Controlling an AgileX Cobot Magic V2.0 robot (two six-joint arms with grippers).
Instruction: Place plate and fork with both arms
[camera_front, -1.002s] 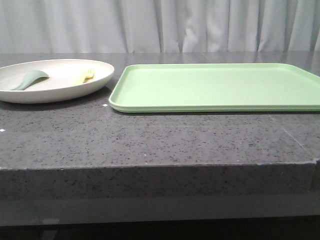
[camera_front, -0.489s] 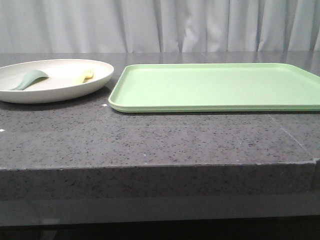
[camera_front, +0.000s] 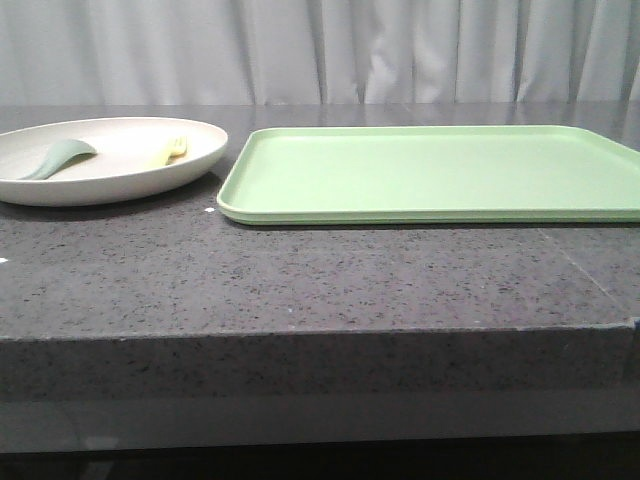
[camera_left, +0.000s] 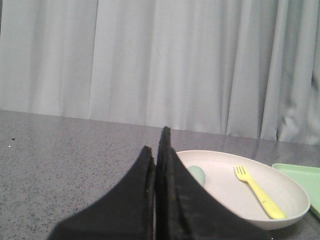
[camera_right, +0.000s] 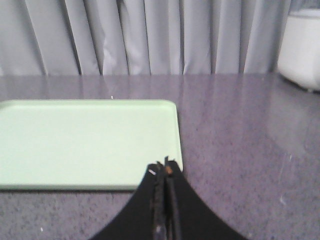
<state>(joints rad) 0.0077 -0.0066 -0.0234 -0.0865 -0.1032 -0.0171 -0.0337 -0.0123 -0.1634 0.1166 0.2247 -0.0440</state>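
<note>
Two pairs of black fingers are pressed together with nothing between them: the left gripper (camera_left: 159, 150) and the right gripper (camera_right: 164, 172), each seen only from its own wrist camera and neither one visible in the front view. Just beyond the left fingers sits the large round shallow cream-white plate (camera_left: 295, 187), resting on the speckled dark grey stone counter (camera_front: 300, 275), with its near rim partly hidden behind the fingertips. In the plate lies the small pale yellow plastic fork (camera_left: 259, 192), off to one side of the left fingers' line, its long axis running from the tines at the far end to the handle at the near rim. A muted grey-green spoon (camera_front: 58, 157) lies in the same plate, on its other half. The right fingers point over a corner of the flat rectangular light-green tray (camera_right: 85, 142), which is beside the plate (camera_front: 110, 160) and apart from it. The left arm looks much the nearer to both plate and fork (camera_front: 171, 151); neither thing is on the tray (camera_front: 430, 170) yet.
</note>
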